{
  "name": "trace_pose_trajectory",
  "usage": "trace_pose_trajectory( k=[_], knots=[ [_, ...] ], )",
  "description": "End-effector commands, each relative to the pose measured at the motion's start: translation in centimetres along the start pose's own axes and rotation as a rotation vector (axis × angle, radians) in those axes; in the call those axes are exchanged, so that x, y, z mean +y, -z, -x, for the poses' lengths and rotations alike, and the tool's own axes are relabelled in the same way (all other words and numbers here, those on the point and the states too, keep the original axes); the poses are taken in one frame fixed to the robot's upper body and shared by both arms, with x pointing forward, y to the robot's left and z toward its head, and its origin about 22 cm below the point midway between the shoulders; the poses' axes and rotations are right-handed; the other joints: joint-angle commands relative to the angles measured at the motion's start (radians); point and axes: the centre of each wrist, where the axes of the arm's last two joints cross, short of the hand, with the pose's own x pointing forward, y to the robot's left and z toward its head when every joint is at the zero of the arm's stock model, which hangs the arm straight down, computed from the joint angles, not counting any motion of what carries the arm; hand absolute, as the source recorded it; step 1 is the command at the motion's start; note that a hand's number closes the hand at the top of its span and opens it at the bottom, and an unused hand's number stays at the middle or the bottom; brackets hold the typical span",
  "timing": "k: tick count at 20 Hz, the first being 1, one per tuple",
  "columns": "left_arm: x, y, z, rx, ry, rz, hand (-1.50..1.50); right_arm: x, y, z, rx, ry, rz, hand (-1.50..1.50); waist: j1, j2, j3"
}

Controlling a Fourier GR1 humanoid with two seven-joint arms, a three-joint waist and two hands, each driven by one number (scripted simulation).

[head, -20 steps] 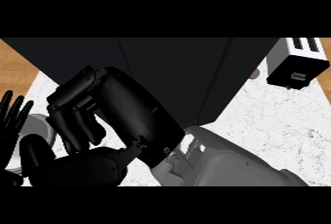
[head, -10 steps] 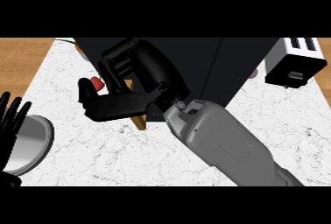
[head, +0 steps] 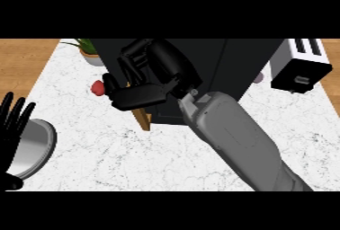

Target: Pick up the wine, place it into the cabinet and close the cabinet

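The right hand (head: pixel 143 76) has its fingers curled, at the front of the tall black cabinet (head: pixel 225 63); whether it holds something cannot be told. The wine is not visible. The left hand (head: pixel 15 123) rests open at the left edge.

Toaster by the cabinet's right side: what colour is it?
White body with a black front face, seen in the head view: toaster, right of the dark cabinet.

Kitchen, prob. a home one: white marbled counter (head: pixel 133 152) w/ wood flooring (head: pixel 26 56) beyond its edges, dark cabinet (head: pixel 225 63) standing on it, white toaster (head: pixel 302 67) at the right (two slots on top), potted plant (head: pixel 90 51) at the back, steel pan lid (head: pixel 33 146) at the left.
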Motion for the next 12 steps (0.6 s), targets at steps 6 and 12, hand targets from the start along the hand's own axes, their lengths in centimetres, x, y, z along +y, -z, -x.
trace_pose_trajectory(
  k=[6,12],
  knots=[
    [0.8,1.9,-1.6,-0.004,0.048,0.021,-1.5,-6.2,0.3,2.9,0.048,-0.067,0.161,1.5,-0.001,0.036,0.005],
    [-0.2,1.7,-0.5,0.011,0.033,0.021,-1.5,-5.8,1.0,2.5,0.041,-0.084,0.148,1.5,0.007,0.033,0.005]
  ],
)
